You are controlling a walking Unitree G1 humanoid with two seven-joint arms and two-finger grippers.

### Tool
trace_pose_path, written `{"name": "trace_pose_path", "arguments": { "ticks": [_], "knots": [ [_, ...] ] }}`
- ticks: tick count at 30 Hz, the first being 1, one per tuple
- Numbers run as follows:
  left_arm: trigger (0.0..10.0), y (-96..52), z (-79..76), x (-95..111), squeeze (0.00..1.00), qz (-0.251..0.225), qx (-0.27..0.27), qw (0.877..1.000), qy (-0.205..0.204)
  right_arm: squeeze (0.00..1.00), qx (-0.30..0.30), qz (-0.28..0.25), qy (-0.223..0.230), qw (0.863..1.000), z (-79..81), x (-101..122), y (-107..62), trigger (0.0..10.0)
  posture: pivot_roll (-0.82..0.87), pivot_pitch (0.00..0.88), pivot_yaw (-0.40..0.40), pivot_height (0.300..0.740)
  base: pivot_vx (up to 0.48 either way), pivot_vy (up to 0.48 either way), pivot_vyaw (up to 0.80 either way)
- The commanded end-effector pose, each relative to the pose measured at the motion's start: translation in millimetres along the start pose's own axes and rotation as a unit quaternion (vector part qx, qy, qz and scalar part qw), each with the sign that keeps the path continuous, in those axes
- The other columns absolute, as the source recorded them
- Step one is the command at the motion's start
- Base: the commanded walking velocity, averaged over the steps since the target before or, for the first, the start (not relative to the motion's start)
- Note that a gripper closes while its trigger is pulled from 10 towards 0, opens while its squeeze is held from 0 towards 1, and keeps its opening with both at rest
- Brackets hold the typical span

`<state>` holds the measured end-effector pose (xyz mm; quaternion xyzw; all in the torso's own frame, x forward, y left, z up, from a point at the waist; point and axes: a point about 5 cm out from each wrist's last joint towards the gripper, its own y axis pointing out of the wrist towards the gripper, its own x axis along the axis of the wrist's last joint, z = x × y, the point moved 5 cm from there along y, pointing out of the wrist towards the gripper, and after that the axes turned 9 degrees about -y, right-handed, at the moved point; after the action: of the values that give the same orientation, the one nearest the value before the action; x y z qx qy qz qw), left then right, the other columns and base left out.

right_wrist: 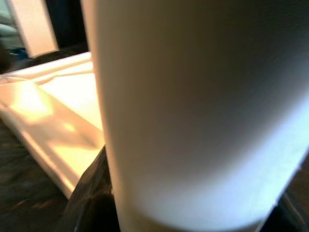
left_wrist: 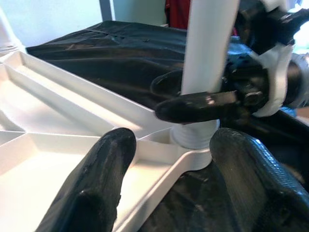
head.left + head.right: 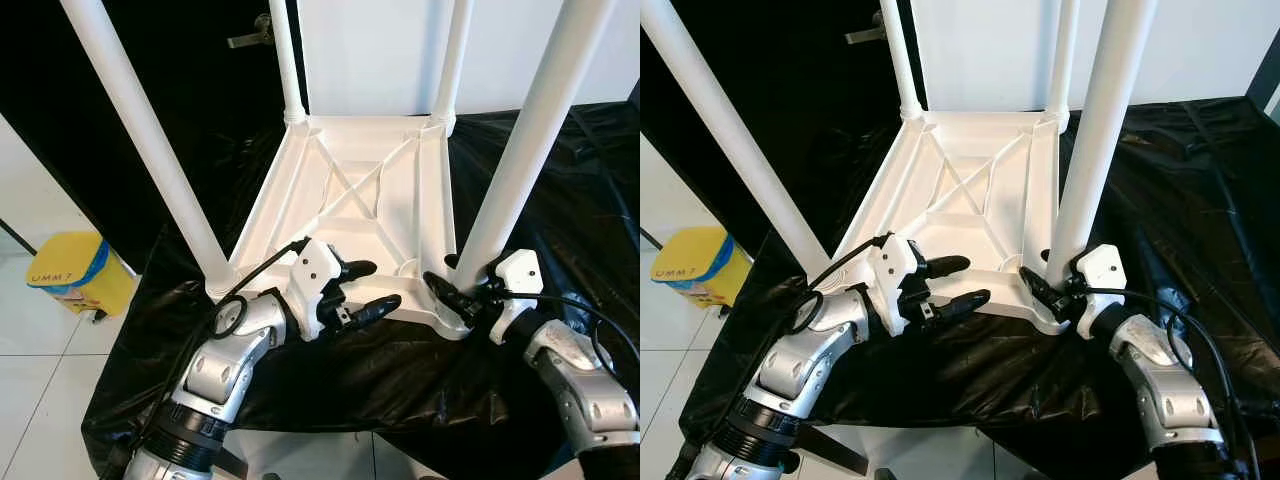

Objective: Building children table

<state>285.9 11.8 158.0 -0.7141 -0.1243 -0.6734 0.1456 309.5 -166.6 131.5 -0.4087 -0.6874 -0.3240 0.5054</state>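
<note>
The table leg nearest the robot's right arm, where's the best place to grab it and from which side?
Low on the near right leg, just above its socket, coming from the robot's side, where the right gripper already closes round it. The shaft is a plain round tube, standing upright.

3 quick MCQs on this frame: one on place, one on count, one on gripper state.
1. Where is the right gripper?
A. at the base of the near right leg
B. on the yellow bin
C. at a far leg

2. How many legs stand in the tabletop?
A. two
B. three
C. four

3. State of the left gripper?
A. shut on a leg
B. open, holding nothing
C. shut on the cloth

Key: 1 A, its jaws sit around the near right leg by the socket. 2 C, one white leg rises from each corner. 3 B, its jaws are spread over the tabletop's near edge.
</note>
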Motion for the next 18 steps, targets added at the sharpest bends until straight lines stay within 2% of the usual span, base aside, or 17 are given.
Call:
{"name": "trace_pose_path", "arguments": {
  "ticks": [1, 5, 8, 9, 11, 12, 14, 16, 18],
  "knots": [
    [10.0, -3.5, 7.1, -7, 0.00, 0.007, 0.032, 0.999, -0.016, 0.00, -0.031, 0.030, 0.008, 0.999, -0.3, -13, -1.8, 10.0, -0.17, 0.001, 0.042, 0.740, 0.000, 0.000, 0.00],
    [10.0, -2.9, 7.6, -8, 0.00, 0.008, 0.037, 0.999, -0.022, 0.00, -0.075, 0.038, 0.015, 0.996, -1.9, -15, -1.7, 10.0, -0.17, 0.002, 0.036, 0.740, 0.000, 0.000, 0.00],
    [10.0, -2.4, 8.3, -10, 0.00, 0.009, 0.043, 0.999, -0.029, 0.00, -0.152, 0.050, 0.039, 0.986, -3.8, -19, -5.1, 10.0, -0.17, 0.000, 0.030, 0.740, 0.000, 0.000, 0.00],
    [10.0, -2.4, 8.3, -10, 0.00, 0.009, 0.043, 0.999, -0.029, 0.00, -0.152, 0.050, 0.039, 0.986, -3.8, -19, -5.1, 10.0, -0.17, 0.000, 0.030, 0.740, 0.000, 0.000, 0.00],
    [10.0, -2.2, 8.0, -12, 0.00, 0.013, 0.044, 0.999, -0.030, 0.00, -0.195, 0.070, 0.043, 0.977, -2.9, -25, -7.8, 10.0, -0.16, 0.000, 0.028, 0.740, 0.000, 0.000, 0.00],
    [10.0, -2.2, 8.0, -12, 0.00, 0.013, 0.044, 0.999, -0.030, 0.00, -0.195, 0.070, 0.043, 0.977, -2.9, -25, -7.8, 10.0, -0.16, 0.000, 0.028, 0.740, 0.000, 0.000, 0.00],
    [10.0, -2.1, 8.0, -13, 0.00, 0.015, 0.046, 0.998, -0.032, 0.00, -0.230, 0.104, 0.036, 0.967, -2.2, -35, -11.6, 10.0, -0.16, 0.000, 0.025, 0.740, 0.000, 0.000, 0.00],
    [10.0, -2.1, 8.0, -13, 0.00, 0.015, 0.046, 0.998, -0.032, 0.00, -0.230, 0.104, 0.036, 0.967, -2.2, -35, -11.6, 10.0, -0.16, 0.000, 0.025, 0.740, 0.000, 0.000, 0.00],
    [10.0, -1.7, 5.6, -14, 0.00, 0.015, 0.045, 0.998, -0.037, 0.00, -0.267, 0.121, 0.047, 0.955, -1.5, -41, -16.7, 10.0, -0.16, 0.000, 0.020, 0.740, 0.000, 0.000, 0.00]
  ]
}}
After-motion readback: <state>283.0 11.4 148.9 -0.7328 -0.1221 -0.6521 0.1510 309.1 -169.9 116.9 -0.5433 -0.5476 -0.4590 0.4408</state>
